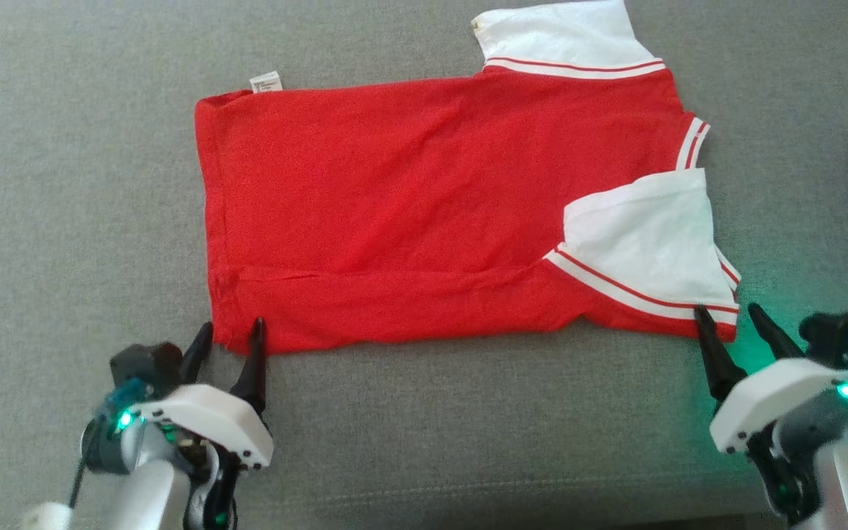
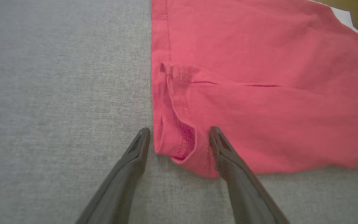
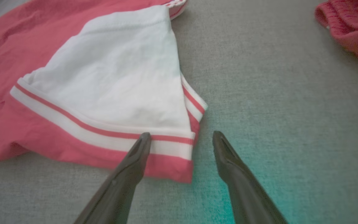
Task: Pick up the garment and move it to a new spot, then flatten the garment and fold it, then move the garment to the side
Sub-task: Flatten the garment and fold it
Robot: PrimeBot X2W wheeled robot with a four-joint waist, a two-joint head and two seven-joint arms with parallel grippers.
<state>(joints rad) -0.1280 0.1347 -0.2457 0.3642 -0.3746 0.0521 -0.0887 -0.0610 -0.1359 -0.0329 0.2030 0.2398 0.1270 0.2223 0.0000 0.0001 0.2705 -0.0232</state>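
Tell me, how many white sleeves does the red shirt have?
2. The far sleeve sticks out past the red shirt at the head view's top; the near sleeve lies folded onto it, beside the right hand.

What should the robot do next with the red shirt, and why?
Probably close both grippers on the near edge of the shirt. It lies flat; the open left gripper straddles the hem corner and the open right gripper straddles the sleeve corner. Neither holds cloth yet, so gripping there looks like the start of a fold.
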